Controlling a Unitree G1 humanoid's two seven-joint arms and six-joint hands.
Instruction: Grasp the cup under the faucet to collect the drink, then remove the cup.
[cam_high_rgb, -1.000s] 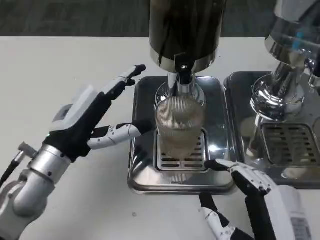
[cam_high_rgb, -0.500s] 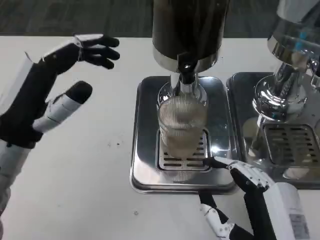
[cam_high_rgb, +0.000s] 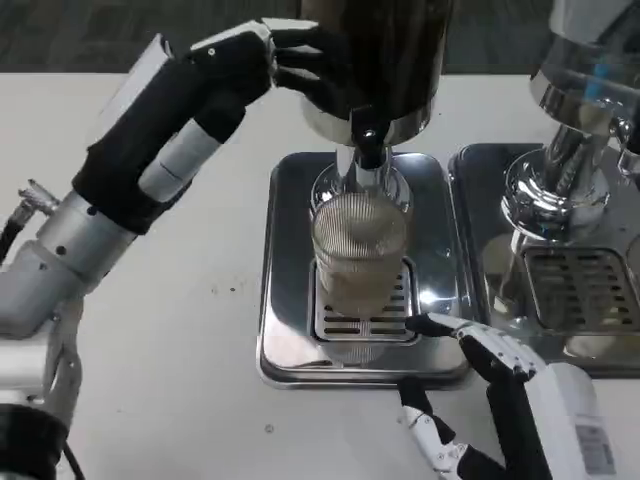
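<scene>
Nearest the camera, at the lower right, the right robot hand (cam_high_rgb: 500, 385) rests low over the white surface (cam_high_rgb: 170, 330) by the front right corner of the steel drip tray (cam_high_rgb: 285, 345); its fingers are spread and hold nothing, one fingertip reaching over the tray's front rim, just short of the cup. Beyond it, the ribbed clear cup (cam_high_rgb: 359, 250) stands upright on the tray's slotted grate (cam_high_rgb: 365, 318), directly beneath the faucet (cam_high_rgb: 367, 150), with pale drink visible in it. Above the faucet rises the dark drink dispenser (cam_high_rgb: 375, 60). At the upper left, the left robot hand (cam_high_rgb: 235, 65) is raised, its fingers extended against the dispenser's left side near its lower rim; whether they press it cannot be told, and the hand grips nothing. To the right stands a second chrome dispenser (cam_high_rgb: 570, 120) on its own tray (cam_high_rgb: 580, 290).
</scene>
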